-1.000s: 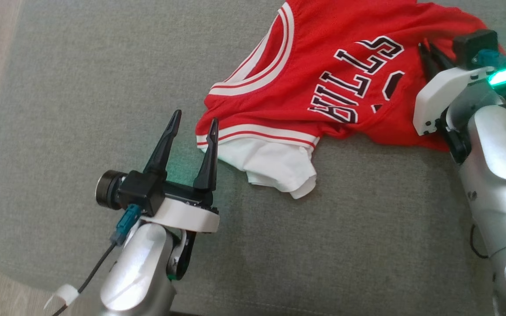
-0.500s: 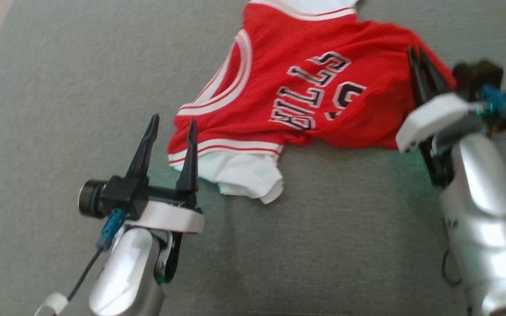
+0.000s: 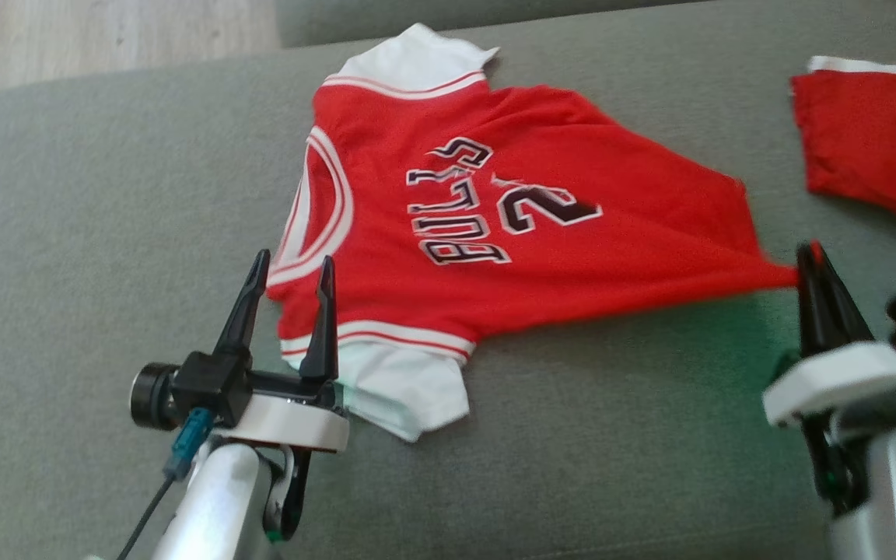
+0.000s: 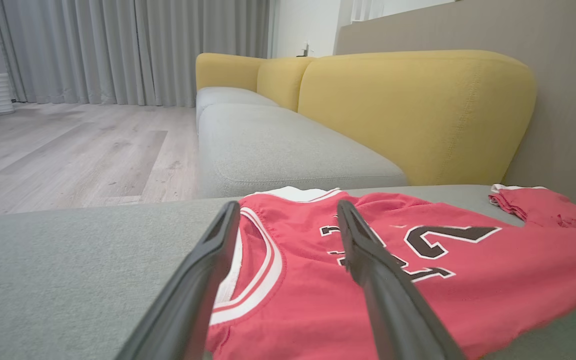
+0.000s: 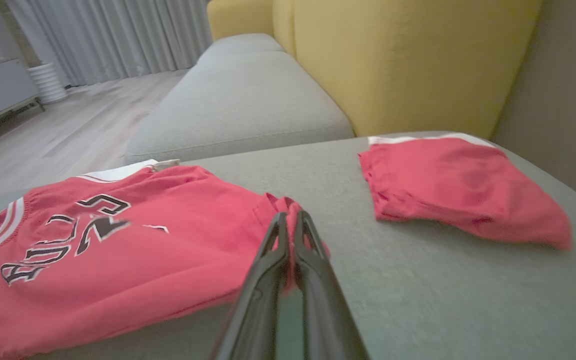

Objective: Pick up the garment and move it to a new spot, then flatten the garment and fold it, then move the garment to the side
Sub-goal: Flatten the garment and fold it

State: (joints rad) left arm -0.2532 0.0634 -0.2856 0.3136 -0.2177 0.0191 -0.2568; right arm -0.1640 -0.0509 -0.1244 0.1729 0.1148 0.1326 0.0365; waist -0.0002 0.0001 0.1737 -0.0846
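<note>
The garment (image 3: 495,257) is a red basketball jersey with white trim, black lettering and a white under-sleeve, spread on the grey couch seat. My right gripper (image 3: 810,257) is shut on the jersey's bottom corner, which is drawn out into a point toward it; the right wrist view shows the red cloth (image 5: 290,207) pinched between the closed fingers (image 5: 288,225). My left gripper (image 3: 292,268) stands open by the jersey's neck and shoulder edge, nothing between its fingers. In the left wrist view the two fingers (image 4: 288,210) frame the white collar band (image 4: 263,260).
Folded red shorts (image 3: 876,140) lie at the far right of the seat (image 5: 463,185). Yellow back cushions (image 4: 413,110) rise behind. The wooden floor (image 3: 106,35) lies past the seat's far left edge. Grey seat (image 3: 611,451) stretches in front of the jersey.
The head camera has shifted. My right gripper has pulled the jersey's corner out to the right, stretching and flattening the cloth. The left gripper stays open by the shoulder.
</note>
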